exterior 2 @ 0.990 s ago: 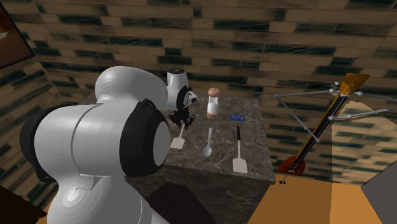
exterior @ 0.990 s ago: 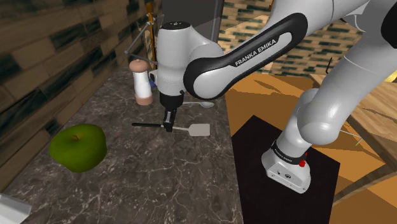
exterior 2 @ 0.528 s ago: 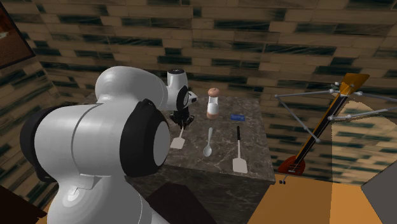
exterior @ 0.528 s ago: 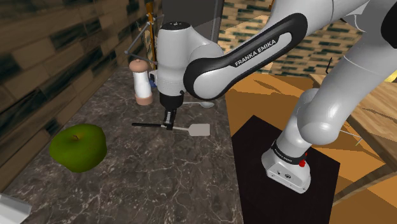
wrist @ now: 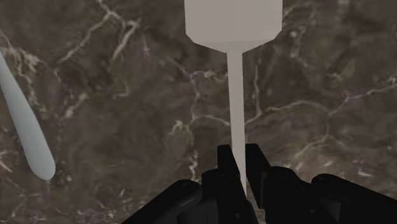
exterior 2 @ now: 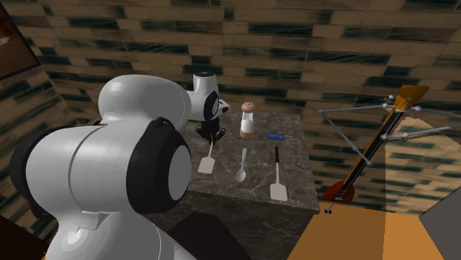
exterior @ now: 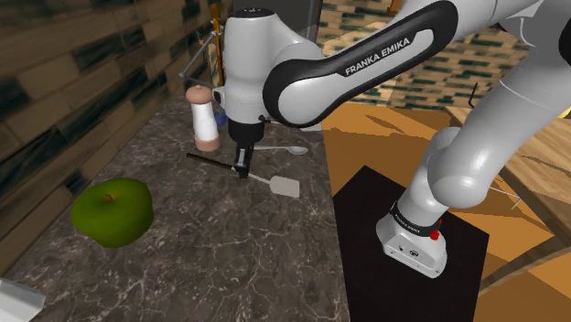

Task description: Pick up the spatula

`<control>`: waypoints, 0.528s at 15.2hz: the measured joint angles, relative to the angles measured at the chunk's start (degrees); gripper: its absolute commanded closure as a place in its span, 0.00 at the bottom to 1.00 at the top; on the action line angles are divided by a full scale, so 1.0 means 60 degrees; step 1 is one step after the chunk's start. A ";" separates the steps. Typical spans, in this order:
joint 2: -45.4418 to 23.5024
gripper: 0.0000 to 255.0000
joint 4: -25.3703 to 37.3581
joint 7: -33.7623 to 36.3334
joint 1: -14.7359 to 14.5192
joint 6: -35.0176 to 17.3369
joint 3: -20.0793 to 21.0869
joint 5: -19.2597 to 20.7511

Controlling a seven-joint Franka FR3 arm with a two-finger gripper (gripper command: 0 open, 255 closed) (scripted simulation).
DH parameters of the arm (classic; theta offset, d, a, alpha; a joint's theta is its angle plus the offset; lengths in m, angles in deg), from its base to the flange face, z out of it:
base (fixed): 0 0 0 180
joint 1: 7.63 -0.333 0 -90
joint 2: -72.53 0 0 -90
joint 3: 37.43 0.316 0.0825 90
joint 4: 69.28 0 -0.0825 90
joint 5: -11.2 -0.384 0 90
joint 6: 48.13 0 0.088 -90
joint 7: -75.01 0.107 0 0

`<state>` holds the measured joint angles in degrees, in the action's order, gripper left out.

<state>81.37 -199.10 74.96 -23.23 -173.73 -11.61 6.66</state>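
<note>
Shaker [exterior: 203, 119] and spoon [exterior: 295, 149] stand near the tool [exterior: 242, 174]; bare counter [exterior: 229, 247] lies open toward the green apple [exterior: 112, 211]

Grips the pale spatula [wrist: 234, 95] by its thin shaft, pinched between the gripper [wrist: 238, 156]'s black fingers [wrist: 224, 167]. Shows the flat blade straight ahead of them, over a dark marbled counter [wrist: 127, 76]. Catches a rounded grey handle [wrist: 25, 121] well off to one side.

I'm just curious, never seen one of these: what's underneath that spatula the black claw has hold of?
Dark marbled countertop lies beneath the spatula clasped in the gripper. Its blade covers the patch right below, and the fingers hide part of its handle.
</note>
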 measured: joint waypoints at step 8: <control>0.0420 1.00 0.0623 -0.0098 -0.0015 0.1015 -0.0091 -0.0148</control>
<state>83.89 -195.36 74.37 -23.32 -167.64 -12.15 5.76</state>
